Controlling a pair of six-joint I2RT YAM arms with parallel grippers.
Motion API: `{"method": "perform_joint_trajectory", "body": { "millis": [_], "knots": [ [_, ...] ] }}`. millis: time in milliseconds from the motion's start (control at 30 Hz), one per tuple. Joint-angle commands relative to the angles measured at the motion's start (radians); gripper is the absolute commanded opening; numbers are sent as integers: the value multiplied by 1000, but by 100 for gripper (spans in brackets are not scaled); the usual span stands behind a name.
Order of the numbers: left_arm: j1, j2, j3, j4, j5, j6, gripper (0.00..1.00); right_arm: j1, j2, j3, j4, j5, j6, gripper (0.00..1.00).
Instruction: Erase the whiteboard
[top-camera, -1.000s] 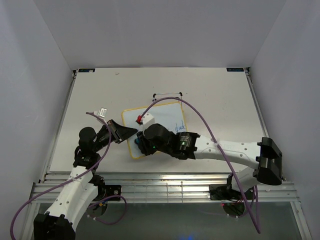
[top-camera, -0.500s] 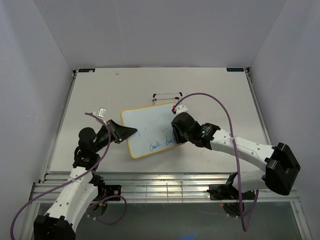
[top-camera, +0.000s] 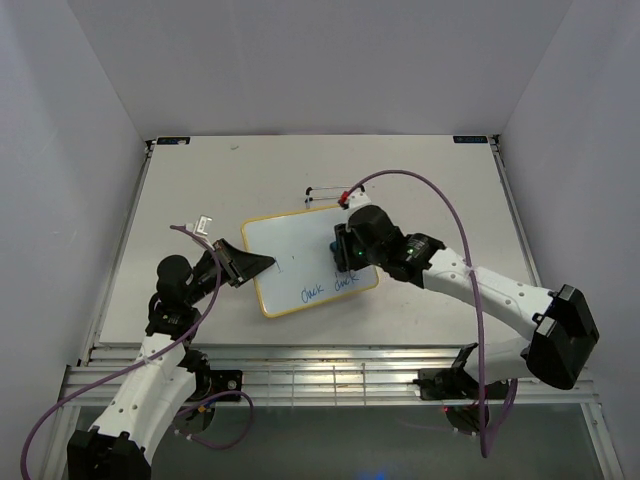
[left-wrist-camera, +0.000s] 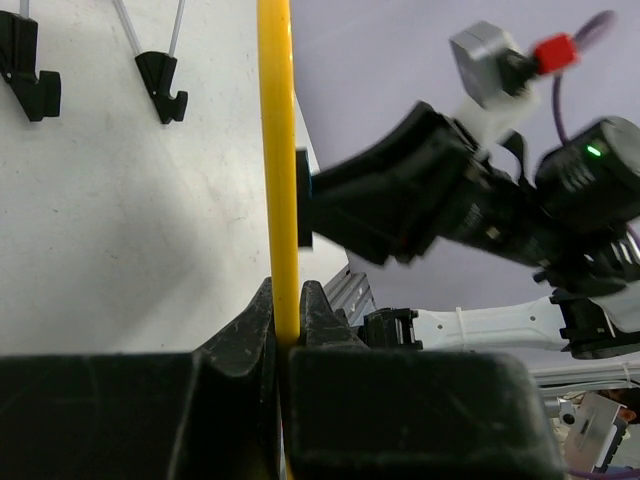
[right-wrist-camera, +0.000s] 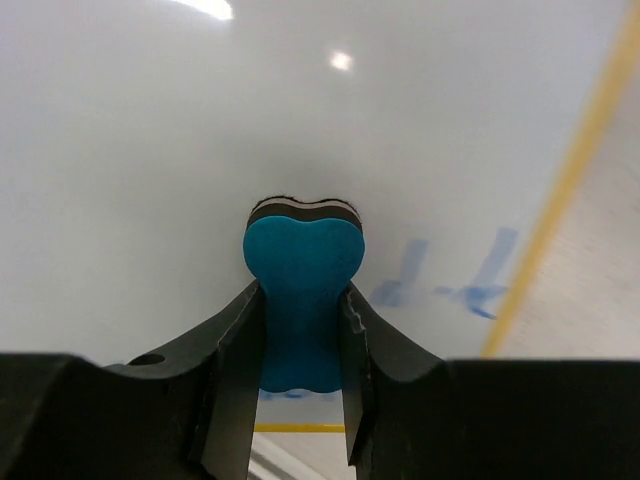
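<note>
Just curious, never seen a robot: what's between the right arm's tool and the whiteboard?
A small blue eraser, clamped in the right tool, its far end seemingly touching the whiteboard. The right wrist view shows it best.

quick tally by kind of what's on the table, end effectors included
whiteboard: 1
eraser: 1
wire stand: 1
end effectors: 2 (left end effector, right end effector)
total: 5
</note>
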Motion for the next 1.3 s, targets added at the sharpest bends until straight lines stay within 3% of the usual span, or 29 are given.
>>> {"method": "perform_joint_trajectory", "body": {
  "millis": [0, 133, 233, 667, 767, 867, 1100, 1267],
  "knots": [
    [-29, -73, 90, 263, 221, -168, 0, -127, -4, -130, -126, 61, 4, 8],
    [-29, -70, 87, 267, 212, -165, 0, -121, -37, -141, -105, -44, 7, 8],
    [-29, -61, 85, 275, 201, -165, 0, -51, -36, -130, -14, -158, 0, 8],
    [-29, -52, 89, 293, 210, -175, 0, 17, 5, -33, 16, -228, -62, 8],
    [-29, -47, 87, 299, 209, -176, 0, 84, 36, 48, -17, -160, -77, 8],
    [-30, -44, 87, 303, 203, -179, 0, 150, 104, 176, -112, 2, -57, 8],
    [-30, -46, 95, 304, 206, -184, 0, 276, 245, 373, -232, 142, -22, 8],
    [-30, -52, 99, 304, 207, -187, 0, 294, 306, 407, -272, 239, 35, 8]
  ]
}}
